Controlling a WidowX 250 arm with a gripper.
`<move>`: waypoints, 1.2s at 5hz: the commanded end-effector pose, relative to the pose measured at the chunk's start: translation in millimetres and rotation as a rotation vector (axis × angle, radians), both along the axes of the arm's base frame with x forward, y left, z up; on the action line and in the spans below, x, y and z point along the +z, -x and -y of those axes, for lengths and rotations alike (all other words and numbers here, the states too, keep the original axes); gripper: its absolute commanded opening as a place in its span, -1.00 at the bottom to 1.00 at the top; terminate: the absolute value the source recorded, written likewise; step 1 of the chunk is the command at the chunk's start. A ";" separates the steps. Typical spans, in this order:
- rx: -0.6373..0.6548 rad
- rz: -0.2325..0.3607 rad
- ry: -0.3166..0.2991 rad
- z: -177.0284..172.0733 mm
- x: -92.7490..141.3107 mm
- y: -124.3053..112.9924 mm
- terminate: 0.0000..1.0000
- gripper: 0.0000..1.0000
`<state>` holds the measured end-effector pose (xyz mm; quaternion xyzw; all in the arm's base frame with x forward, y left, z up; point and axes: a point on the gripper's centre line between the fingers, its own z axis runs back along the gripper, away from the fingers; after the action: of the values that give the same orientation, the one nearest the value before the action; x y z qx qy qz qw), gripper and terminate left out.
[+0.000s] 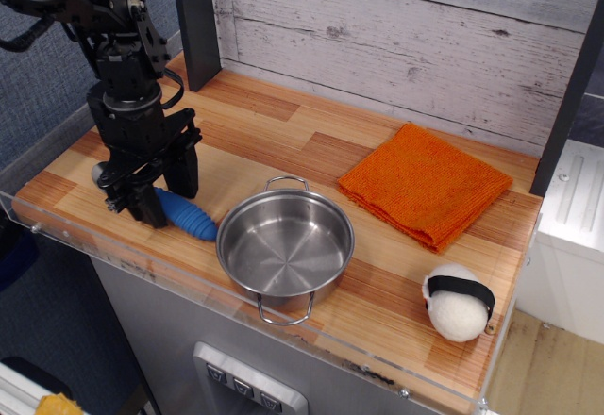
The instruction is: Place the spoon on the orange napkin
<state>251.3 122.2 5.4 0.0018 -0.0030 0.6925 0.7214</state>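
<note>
The desk (283, 141) is smooth, lightly glossy wood-look planking edged in clear plastic, backed by rough, whitewashed boards (406, 28) at twelve o'clock. The spoon (184, 213) shows a ribbed, matt blue plastic handle, the pot (285, 245) is brushed, shiny steel, and the orange napkin (425, 184) is coarse woven cloth. The hand (160, 181) looks matt black — hard plastic or metal — and the white ball (458, 302) at five o'clock seems soft and fuzzy.

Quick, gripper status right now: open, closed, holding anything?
Gripper: open, fingers straddling the blue handle of the spoon on the counter; nothing gripped or lifted yet.
</note>
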 end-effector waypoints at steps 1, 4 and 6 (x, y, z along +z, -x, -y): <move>-0.011 0.019 -0.008 6.0 14.4 7.3 -1.00 -1.00; 0.006 0.104 0.014 -4.5 78.6 9.8 -1.00 -1.00; 0.011 0.173 0.067 28.0 118.4 -3.7 -1.00 -1.00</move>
<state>256.5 87.3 109.6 -0.0761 -0.0141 0.6943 0.7155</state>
